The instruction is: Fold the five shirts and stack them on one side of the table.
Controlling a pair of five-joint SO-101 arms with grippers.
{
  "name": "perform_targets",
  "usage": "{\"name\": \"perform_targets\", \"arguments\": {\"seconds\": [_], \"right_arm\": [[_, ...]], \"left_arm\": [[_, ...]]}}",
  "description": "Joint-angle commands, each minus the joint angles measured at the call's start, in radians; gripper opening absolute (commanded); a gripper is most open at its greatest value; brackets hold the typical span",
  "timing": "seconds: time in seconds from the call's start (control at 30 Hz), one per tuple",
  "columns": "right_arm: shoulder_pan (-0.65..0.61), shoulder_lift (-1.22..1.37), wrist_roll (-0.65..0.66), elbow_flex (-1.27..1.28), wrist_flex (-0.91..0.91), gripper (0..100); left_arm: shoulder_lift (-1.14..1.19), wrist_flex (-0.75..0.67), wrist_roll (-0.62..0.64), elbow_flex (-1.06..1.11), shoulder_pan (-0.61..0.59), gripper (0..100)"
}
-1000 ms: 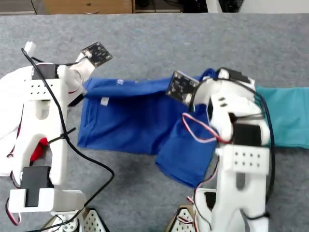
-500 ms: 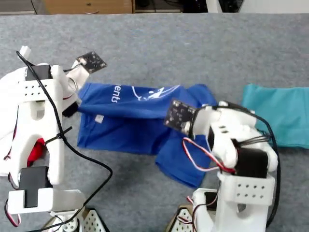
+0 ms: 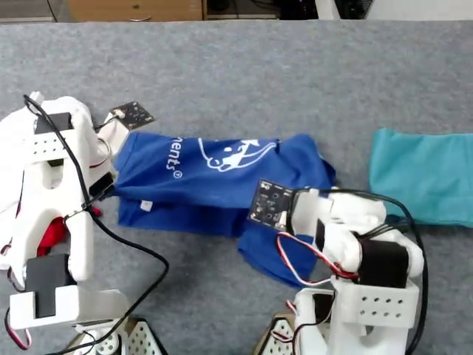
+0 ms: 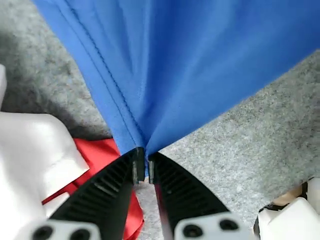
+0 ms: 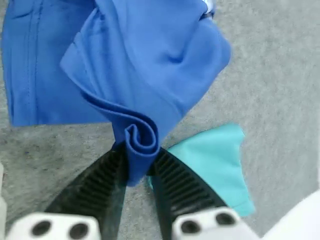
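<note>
Left tool: we see it clenched on a bunched hem of the blue shirt, the cloth pinched between its ribbed fingers.
Right tool: clenched as well, on a rolled fold at the same shirt's other end.
Blue shirt: we find it mid-tabletop between the two arms, its upper layer showing a white print and lying over a lower layer.
Teal shirt: flat on the right arm's side, near the blue one but apart from it.
Red shirt: under the left arm, touching a white shirt.
Tabletop: grey and felt-like.
</note>
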Motion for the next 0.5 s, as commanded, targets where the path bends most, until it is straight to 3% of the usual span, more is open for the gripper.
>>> {"name": "perform_targets", "arguments": {"seconds": [0.0, 0.23, 0.47], "right_arm": [[0.022, -0.008, 0.002, -0.001, -0.005, 0.2], [0.022, -0.008, -0.094, -0.148, -0.209, 0.2], [0.073, 0.001, -0.115, -0.283, -0.680, 0.2]], "left_arm": [[-0.004, 0.006, 0.015, -0.014, -0.017, 2], [-0.012, 0.006, 0.196, -0.311, -0.009, 2], [-0.005, 0.005, 0.387, -0.876, -0.008, 2]]}}
